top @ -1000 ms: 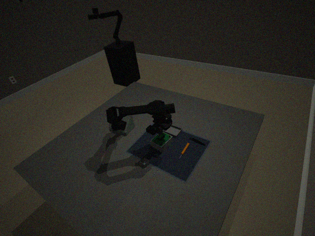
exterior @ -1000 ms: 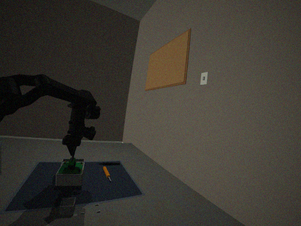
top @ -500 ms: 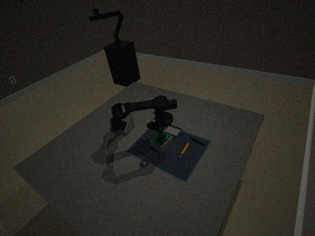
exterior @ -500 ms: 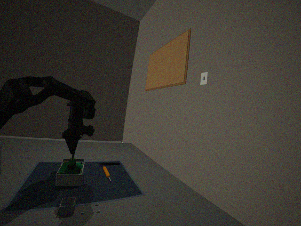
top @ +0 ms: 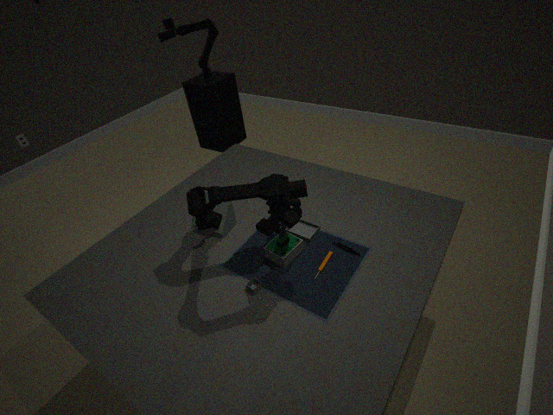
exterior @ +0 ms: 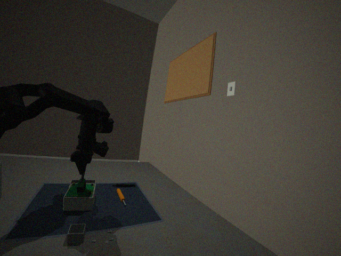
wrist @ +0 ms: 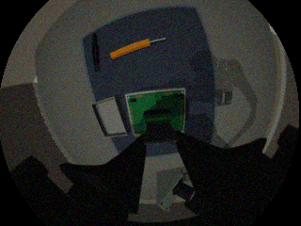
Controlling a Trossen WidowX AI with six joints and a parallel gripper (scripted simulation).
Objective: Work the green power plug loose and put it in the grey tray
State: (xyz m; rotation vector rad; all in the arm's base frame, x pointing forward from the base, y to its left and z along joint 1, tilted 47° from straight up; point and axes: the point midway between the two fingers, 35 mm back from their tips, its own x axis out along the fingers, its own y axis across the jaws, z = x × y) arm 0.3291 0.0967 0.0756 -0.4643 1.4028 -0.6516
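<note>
The circuit board (top: 294,243) (exterior: 90,187) (wrist: 137,112) is green and lies in a pale open-topped box. My gripper (top: 282,233) (exterior: 82,177) (wrist: 160,136) points down over the board, shut on the green plug (top: 282,239) (exterior: 81,182). The plug stands at the dark socket (exterior: 81,189) on the board. The dim light hides whether any gap lies between plug and socket. In the wrist view the plug shows as a dark block between my fingertips. The grey tray (top: 305,230) (wrist: 111,117) lies right beside the box and looks empty.
A dark blue mat (top: 312,290) (exterior: 140,212) (wrist: 155,71) lies under the box. An orange screwdriver (top: 325,260) (exterior: 120,194) (wrist: 131,48) and a black pen-like tool (top: 346,248) (exterior: 124,185) (wrist: 96,53) lie on it. A small open box (top: 252,286) (exterior: 76,238) (wrist: 224,97) stands at the mat's edge, with small bits nearby.
</note>
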